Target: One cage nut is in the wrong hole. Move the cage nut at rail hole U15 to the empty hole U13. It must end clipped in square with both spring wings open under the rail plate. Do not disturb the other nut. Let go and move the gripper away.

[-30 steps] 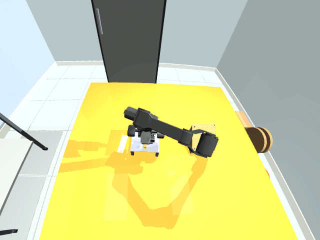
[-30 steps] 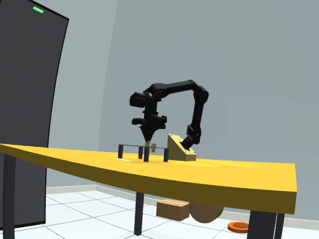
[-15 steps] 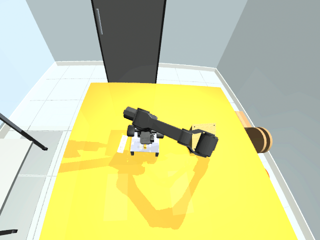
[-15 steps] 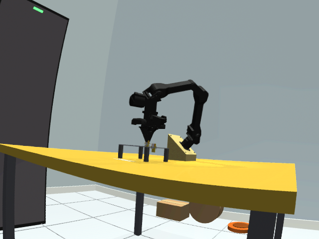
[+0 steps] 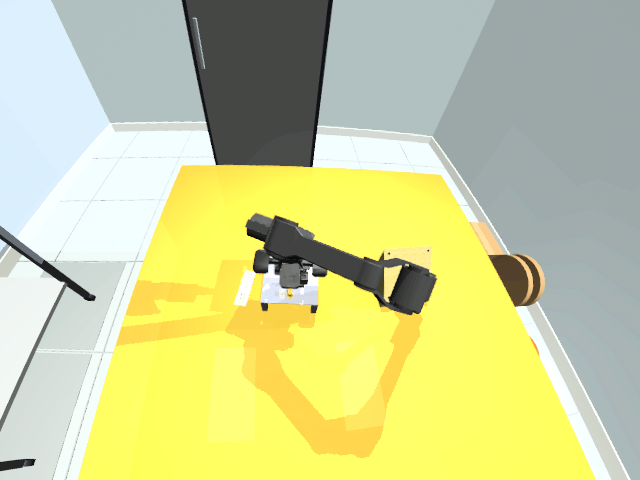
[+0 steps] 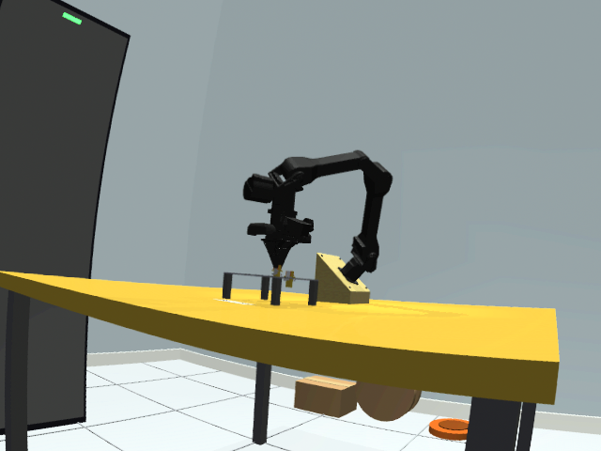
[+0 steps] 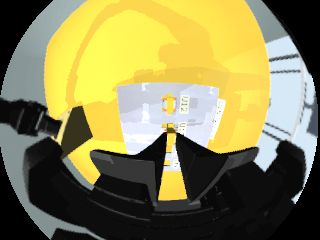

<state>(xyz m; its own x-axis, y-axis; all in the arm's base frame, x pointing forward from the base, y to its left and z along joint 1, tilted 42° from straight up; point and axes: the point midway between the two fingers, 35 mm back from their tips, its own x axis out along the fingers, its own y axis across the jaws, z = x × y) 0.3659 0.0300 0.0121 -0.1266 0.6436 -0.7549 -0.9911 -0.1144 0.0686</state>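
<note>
The nut (image 7: 171,128) (image 6: 277,271) is pinched in the closed jaws (image 5: 290,289) (image 6: 277,268), at the rail plate (image 5: 268,297) (image 6: 247,274) (image 7: 135,110), next along from the other nut (image 5: 290,293) (image 6: 289,278) (image 7: 169,103), beside the next label after U12. That spot suits U13, though I cannot tell whether the wings have passed below the plate. The arm (image 5: 330,258) (image 6: 334,163) reaches over the plate and points the jaws down, probably so the nut can be pushed straight in. Legs (image 5: 313,308) (image 6: 313,292) hold the plate off the surface (image 5: 330,392) (image 6: 412,334) (image 7: 110,45), leaving room beneath for opening wings.
</note>
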